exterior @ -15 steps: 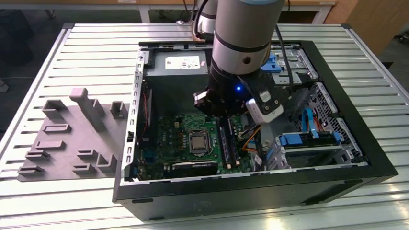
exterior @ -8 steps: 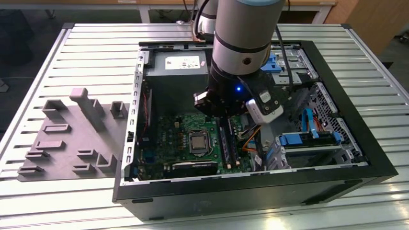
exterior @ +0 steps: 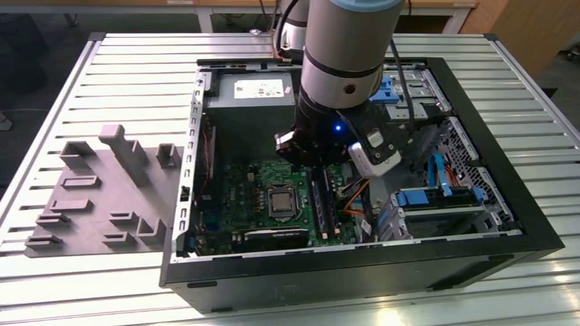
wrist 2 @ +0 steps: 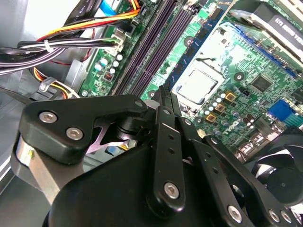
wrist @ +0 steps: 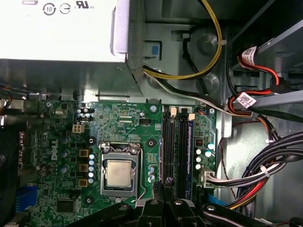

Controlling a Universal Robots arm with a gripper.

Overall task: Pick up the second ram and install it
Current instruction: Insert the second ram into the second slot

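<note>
On a slatted metal table (exterior: pixel 127 75), the gripper (wrist: pixel 164 191) is lowered into the case (exterior: pixel 363 272), its fingers (wrist: pixel 174 204) drawn together above the slots (wrist: pixel 166 146); a blue ram (wrist: pixel 190 151) is held between them.

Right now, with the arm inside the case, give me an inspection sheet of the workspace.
Surface: slatted metal table, bearing an open computer case.
Job's things: a blue memory stick is held above the motherboard slots; whether it is the second ram, cannot tell.
Clutter: grey holder tray beside the case, at the exterior view's left.
Grippers: end effector low over the memory slots; fingers closed on the memory stick.
Cables: coloured bundles run beside the motherboard.
Surroundings: wooden furniture beyond the table.
</note>
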